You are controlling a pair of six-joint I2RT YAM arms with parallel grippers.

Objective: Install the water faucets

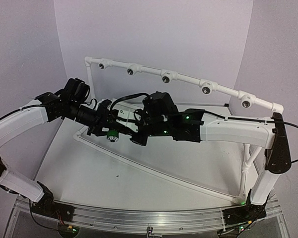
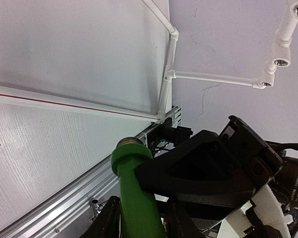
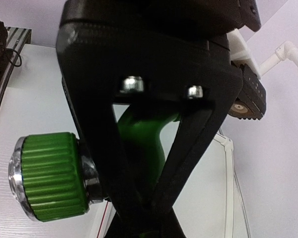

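Note:
One water faucet (image 1: 111, 136), green-bodied with a silver round end, hangs above the table's middle left between both arms. My left gripper (image 1: 103, 130) comes in from the left. In the left wrist view its fingers (image 2: 107, 220) press both sides of the green stem (image 2: 134, 188), whose metal-ringed tip points up. My right gripper (image 1: 137, 136) reaches in from the right. The right wrist view shows its fingers (image 3: 102, 163) closing to a point around the green body (image 3: 141, 134), with the ribbed knob (image 3: 52, 176) jutting left. Both grippers hold the same faucet.
A white pipe rail (image 1: 188, 79) with several tee fittings (image 1: 166, 78) with dark sockets runs across the back, on posts (image 1: 246, 166). A low white pipe (image 1: 154, 171) crosses the table (image 1: 89, 168) diagonally. An aluminium rail (image 1: 149, 218) lines the near edge.

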